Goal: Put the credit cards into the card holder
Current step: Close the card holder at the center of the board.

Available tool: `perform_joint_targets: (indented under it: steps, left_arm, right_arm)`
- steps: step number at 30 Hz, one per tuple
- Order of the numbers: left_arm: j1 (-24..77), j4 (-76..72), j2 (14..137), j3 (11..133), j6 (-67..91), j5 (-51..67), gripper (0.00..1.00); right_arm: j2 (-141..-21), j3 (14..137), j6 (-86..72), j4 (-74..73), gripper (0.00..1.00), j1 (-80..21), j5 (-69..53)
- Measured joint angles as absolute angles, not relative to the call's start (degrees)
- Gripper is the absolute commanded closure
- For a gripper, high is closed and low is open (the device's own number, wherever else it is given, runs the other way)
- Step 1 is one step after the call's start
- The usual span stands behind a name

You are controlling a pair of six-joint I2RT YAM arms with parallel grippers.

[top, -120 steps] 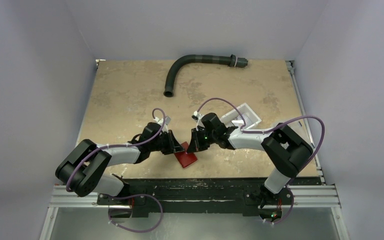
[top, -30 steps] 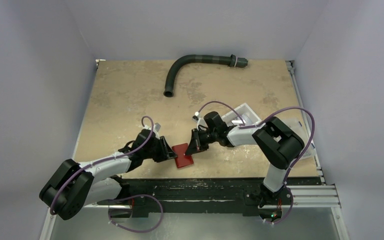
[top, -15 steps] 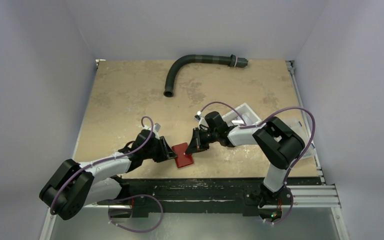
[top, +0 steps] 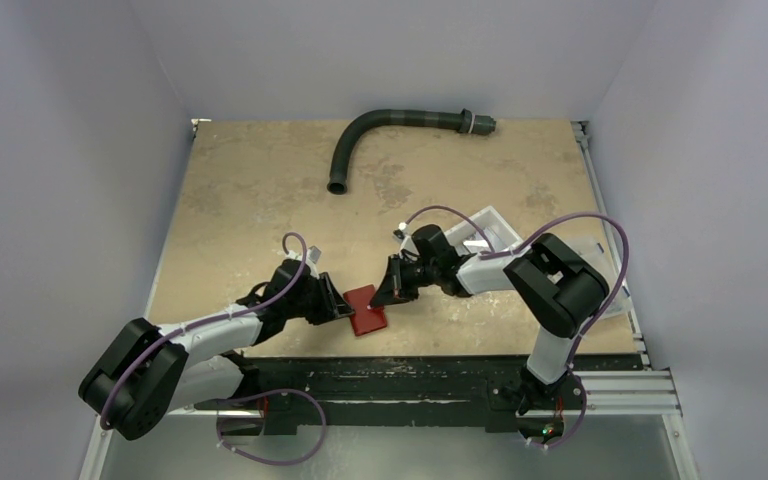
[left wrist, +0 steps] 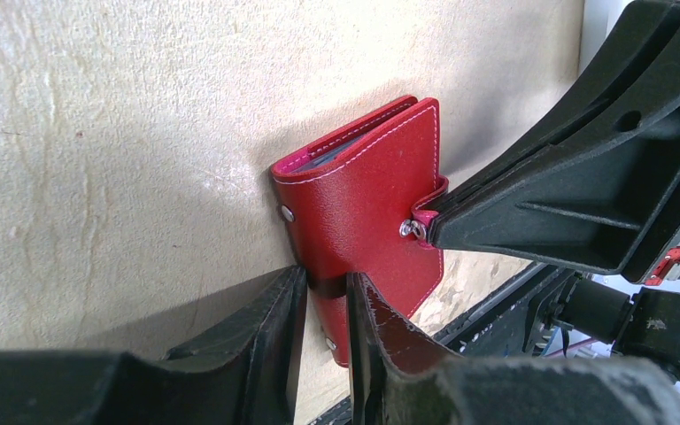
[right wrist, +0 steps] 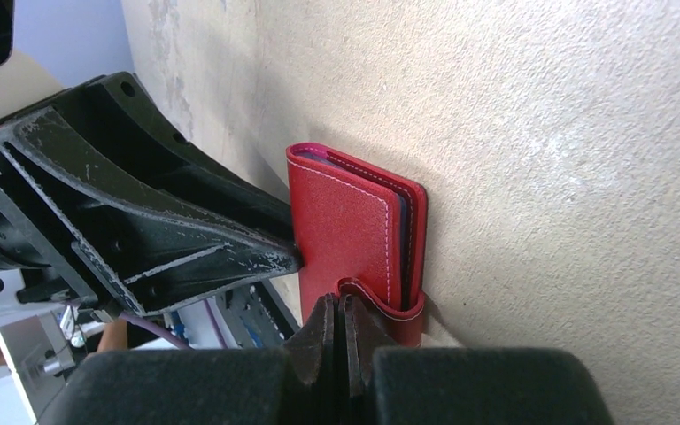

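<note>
One red wallet (top: 368, 311) sits pinched between two grippers close to the front edge of the table (top: 250, 190), about midway across. It is nearly folded shut, with its covers slightly parted at one end. The wrist views show a thin grey-blue layer (left wrist: 347, 152) between the covers, but what it is cannot be told. Whether the wallet rests on the table or hangs just above it is also unclear.

The left gripper (top: 344, 305) comes in from the left. Its fingers (left wrist: 288, 292) are drawn to a narrow gap and clamp one edge of the wallet, beside a small metal stud. The right gripper (top: 386, 292) meets it from the opposite side. Its fingers (right wrist: 323, 319) are almost touching and nip the wallet's snap tab (right wrist: 381, 310), whose metal snap shows at the fingertips in the left wrist view. The two grippers stand just apart, with only the wallet between them.

Behind the right arm lies one white bin (top: 498, 226), partly hidden by the arm. One dark curved hose (top: 380, 122) rests along the far edge of the table, well away from the grippers.
</note>
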State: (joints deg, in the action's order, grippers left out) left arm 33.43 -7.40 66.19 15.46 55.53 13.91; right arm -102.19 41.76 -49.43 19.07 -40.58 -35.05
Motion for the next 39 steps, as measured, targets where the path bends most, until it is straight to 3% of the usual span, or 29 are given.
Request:
perform_joint_targets:
  steps: [8,22,39]
  left_arm:
    - [33.4,-8.0,66.5,15.3,55.5,14.0,0.74]
    - [33.3,-10.3,68.6,15.3,55.9,15.0,0.87]
    - [33.0,-10.3,68.8,15.3,56.0,15.4,0.91]
  right_arm:
    - [-102.3,44.4,-44.1,14.4,1.00,-41.6,-34.5]
    - [-102.8,53.4,-32.4,-1.1,1.00,-44.3,-30.1]
    - [-106.6,61.8,-23.1,-12.2,1.00,-46.5,-29.0]
